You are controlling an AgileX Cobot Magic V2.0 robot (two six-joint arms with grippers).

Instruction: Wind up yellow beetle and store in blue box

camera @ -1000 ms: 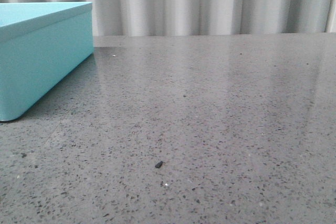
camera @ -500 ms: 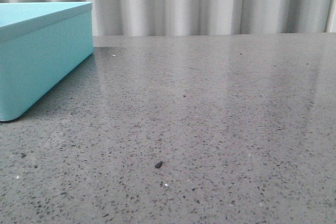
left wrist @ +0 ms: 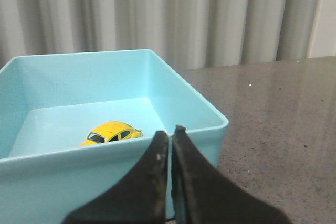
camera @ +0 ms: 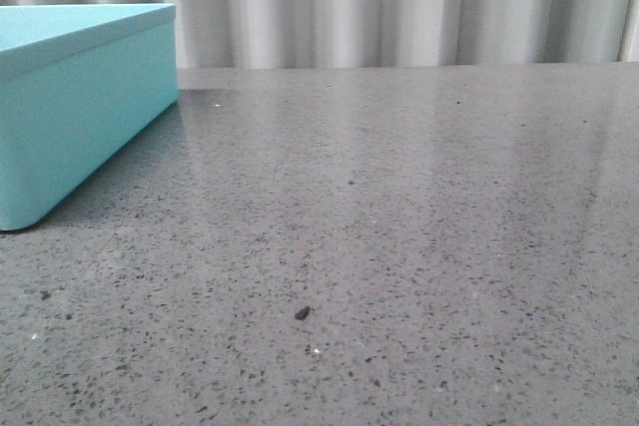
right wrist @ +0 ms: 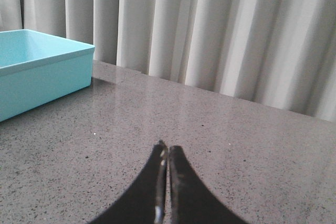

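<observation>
The yellow beetle (left wrist: 112,132) rests on the floor inside the blue box (left wrist: 199,124), seen in the left wrist view. My left gripper (left wrist: 170,134) is shut and empty, held outside the box's near wall, with the car beyond that wall. The blue box (camera: 80,117) stands at the far left of the table in the front view, where its inside is hidden. In the right wrist view the blue box (right wrist: 37,74) lies off to one side, and my right gripper (right wrist: 167,148) is shut on nothing above the grey table (right wrist: 220,140).
A speckled grey tabletop (camera: 399,226) stretches to the right of the box. A small dark speck (camera: 302,313) lies on it near the front. Pale pleated curtains (camera: 399,7) hang behind the table's far edge.
</observation>
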